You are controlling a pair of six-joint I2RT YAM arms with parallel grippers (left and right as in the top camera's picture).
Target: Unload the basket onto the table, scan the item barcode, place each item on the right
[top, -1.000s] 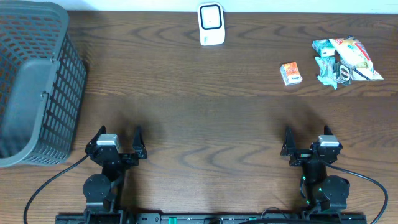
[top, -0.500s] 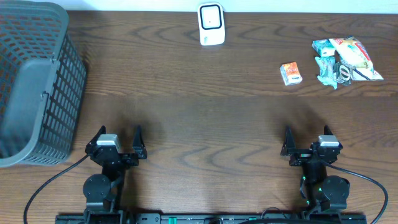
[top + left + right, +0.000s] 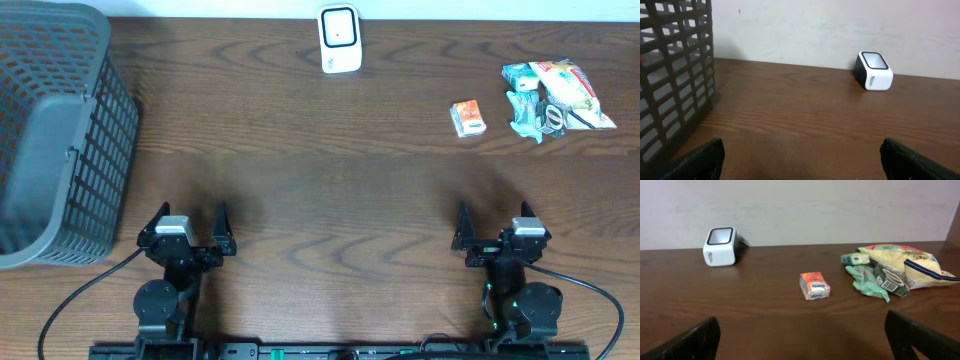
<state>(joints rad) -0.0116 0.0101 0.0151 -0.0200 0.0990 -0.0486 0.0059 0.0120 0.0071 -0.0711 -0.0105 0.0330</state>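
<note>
The small orange box (image 3: 467, 118) lies straight ahead of the right end effector (image 3: 493, 226), well apart. The left end effector (image 3: 190, 226) is farther. Both stand open and empty.

Dark wooden table (image 3: 330, 160) against a plain pale wall (image 3: 805, 30).

No legible text, markings on scanner (image 3: 874, 71), orange box (image 3: 814, 285), packets (image 3: 900, 270) blurred
</note>
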